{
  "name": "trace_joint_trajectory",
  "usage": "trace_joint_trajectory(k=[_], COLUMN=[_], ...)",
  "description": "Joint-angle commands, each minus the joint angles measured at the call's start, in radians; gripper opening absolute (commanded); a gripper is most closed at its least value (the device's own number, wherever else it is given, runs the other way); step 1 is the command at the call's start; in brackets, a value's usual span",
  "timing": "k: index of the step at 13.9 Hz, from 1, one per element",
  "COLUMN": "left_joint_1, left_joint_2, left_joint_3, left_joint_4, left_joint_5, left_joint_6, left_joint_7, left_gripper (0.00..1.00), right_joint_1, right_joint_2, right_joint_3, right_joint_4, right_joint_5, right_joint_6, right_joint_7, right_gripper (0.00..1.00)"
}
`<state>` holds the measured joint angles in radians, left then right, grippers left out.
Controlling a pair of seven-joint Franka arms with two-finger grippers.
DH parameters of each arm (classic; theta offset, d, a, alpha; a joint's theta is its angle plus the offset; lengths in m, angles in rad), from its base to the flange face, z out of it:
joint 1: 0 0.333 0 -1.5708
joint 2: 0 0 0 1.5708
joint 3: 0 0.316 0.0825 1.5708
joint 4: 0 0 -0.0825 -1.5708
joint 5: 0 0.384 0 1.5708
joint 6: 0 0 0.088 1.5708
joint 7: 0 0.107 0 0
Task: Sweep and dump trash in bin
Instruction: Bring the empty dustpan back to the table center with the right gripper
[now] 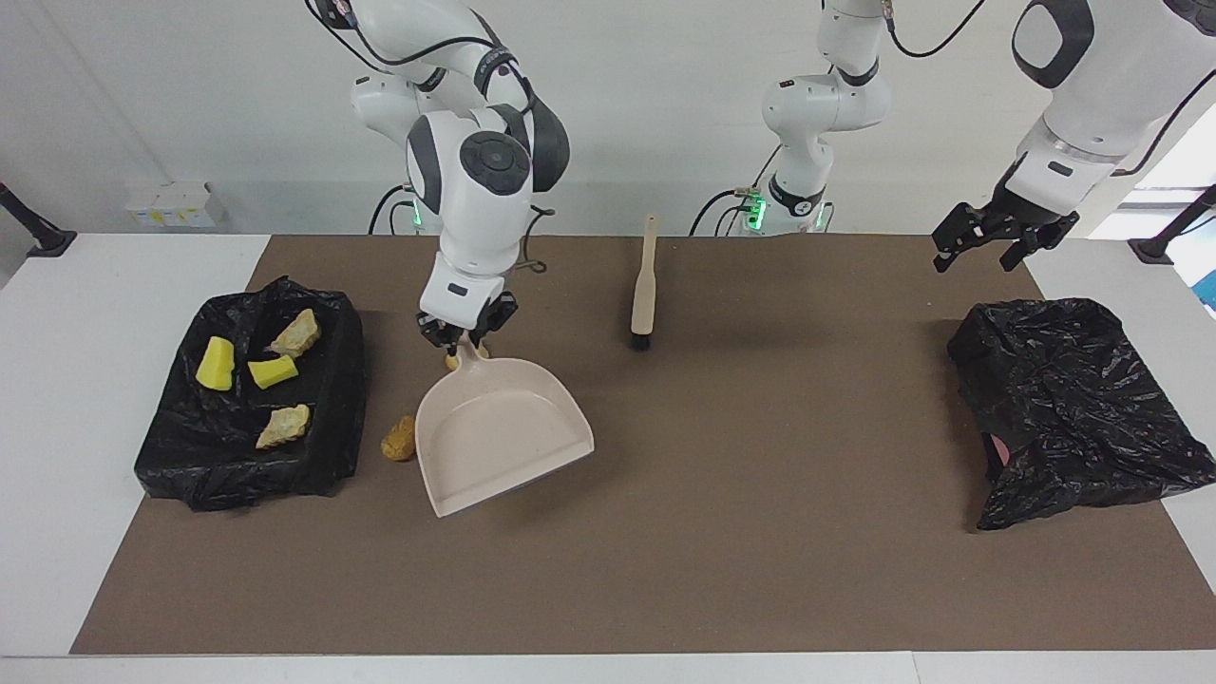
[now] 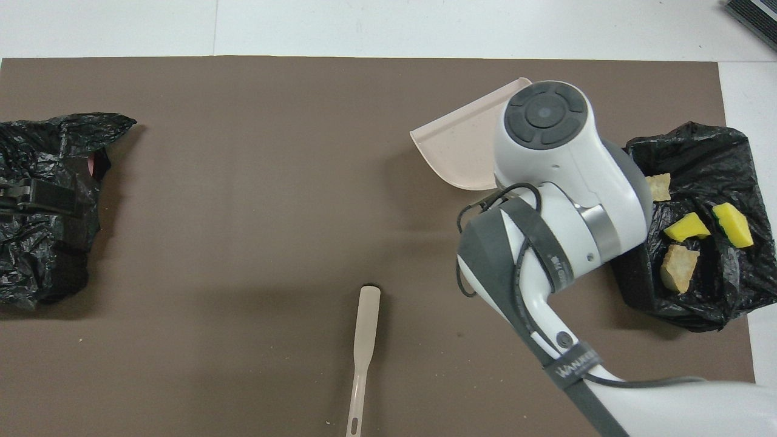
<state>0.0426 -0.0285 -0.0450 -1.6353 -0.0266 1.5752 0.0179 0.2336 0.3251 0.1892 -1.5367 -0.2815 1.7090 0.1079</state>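
Note:
My right gripper [image 1: 465, 339] is shut on the handle of the beige dustpan [image 1: 499, 432], which it holds low over the mat beside the bin, open lip pointing away from the robots. The bin [image 1: 337, 399] is lined with a black bag. In it lies trash: two yellow chunks [image 1: 216, 364] [image 1: 271, 370] and two tan pieces [image 1: 296, 332] [image 1: 283, 426]. A brown piece [image 1: 399, 439] lies on the mat between bin and dustpan. In the overhead view my right arm hides that gripper; the dustpan [image 2: 455, 149] and bin [image 2: 698, 149] show. My left gripper [image 1: 1002, 249] waits open above the left arm's end of the table.
A beige brush [image 1: 644, 285] lies on the mat close to the robots, bristles pointing away from them. A crumpled black bag [image 1: 1073, 408] sits at the left arm's end of the table. The brown mat [image 1: 760, 522] covers most of the table.

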Motion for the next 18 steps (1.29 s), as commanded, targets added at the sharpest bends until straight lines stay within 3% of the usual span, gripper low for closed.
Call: trace_joint_trajectory(k=[1,4,8,12,17,18], left_joint_1=[-0.036,-0.047,-0.052,-0.053,-0.060,-0.058], left_joint_2=[-0.051,-0.056,-0.057,-0.057,-0.057,-0.057], left_joint_3=[0.008,0.007,0.007,0.007,0.007,0.007], left_joint_4=[-0.064,-0.066,-0.072,-0.072,-0.072,-0.072], left_joint_5=[0.017,0.017,0.017,0.017,0.017,0.017], left_joint_6=[0.002,0.000,0.005,0.005,0.006,0.006], left_joint_7=[0.001,0.001,0.001,0.001,-0.001,-0.001], left_gripper=[1.00,1.00,1.00,1.00,1.00,1.00], right_joint_1=[0.085,0.189,0.242,0.262,0.271,0.276], right_joint_2=[0.193,0.385,0.491,0.516,0.497,0.494], right_joint_3=[-0.002,-0.005,-0.001,0.003,0.004,0.004], right_joint_4=[0.243,0.455,0.503,0.503,0.498,0.497], right_joint_5=[0.063,0.103,0.114,0.191,0.243,0.231], right_joint_6=[-0.042,-0.039,0.029,0.055,-0.015,-0.032], right_joint_7=[0.236,0.471,0.587,0.625,0.627,0.619], right_gripper=[0.00,0.00,0.00,0.00,0.00,0.15])
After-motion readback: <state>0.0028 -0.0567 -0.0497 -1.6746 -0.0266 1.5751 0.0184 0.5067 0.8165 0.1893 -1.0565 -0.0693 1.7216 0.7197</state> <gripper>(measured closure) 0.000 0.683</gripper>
